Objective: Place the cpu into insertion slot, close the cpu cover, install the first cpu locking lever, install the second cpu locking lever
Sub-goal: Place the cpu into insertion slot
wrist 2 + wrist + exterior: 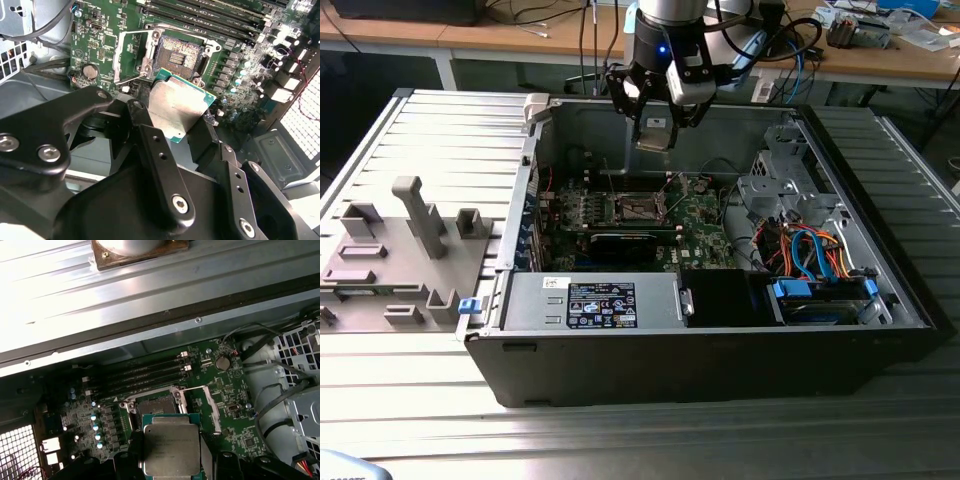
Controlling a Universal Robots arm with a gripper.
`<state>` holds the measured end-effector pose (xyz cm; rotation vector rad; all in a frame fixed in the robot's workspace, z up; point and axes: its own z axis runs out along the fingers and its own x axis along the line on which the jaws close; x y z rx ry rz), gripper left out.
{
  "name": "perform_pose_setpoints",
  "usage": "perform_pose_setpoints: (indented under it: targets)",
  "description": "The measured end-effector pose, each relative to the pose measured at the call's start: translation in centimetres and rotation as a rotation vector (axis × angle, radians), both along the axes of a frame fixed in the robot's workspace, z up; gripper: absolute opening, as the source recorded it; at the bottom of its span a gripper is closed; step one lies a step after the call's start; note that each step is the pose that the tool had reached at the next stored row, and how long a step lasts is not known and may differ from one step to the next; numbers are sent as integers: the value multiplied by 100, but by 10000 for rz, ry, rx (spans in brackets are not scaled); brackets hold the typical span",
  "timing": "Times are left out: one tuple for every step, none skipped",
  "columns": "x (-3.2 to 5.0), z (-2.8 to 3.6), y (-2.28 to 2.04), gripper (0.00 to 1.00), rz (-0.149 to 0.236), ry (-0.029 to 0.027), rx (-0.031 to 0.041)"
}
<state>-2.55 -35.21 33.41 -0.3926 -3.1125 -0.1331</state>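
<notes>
Gripper [172, 122] is clamping the cpu [176, 107] by two opposite edges, fingers closed on it. It is holding the chip flat, metal top up, well above the motherboard [100, 45]. Insertion slot [180, 52] is lying bare below, just past the chip's free edge, with the cpu cover [118, 57] standing open to one side; chip not yet seated.
</notes>
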Motion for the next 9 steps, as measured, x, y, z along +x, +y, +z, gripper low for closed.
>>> perform_pose_setpoints:
  targets:
    - [0,0,0,55,-14,0,0]
    - [0,0,0,55,-28,0,0]
    - [0,-1,0,55,-41,0,0]
    - [0,-1,0,55,-57,0,0]
    - [0,-1,0,55,-75,0,0]
    - [0,-2,0,55,-96,0,-1]
    - [0,-2,0,55,-113,0,-1]
    - [0,-2,0,55,-125,0,0]
    - [0,-3,0,55,-148,0,0]
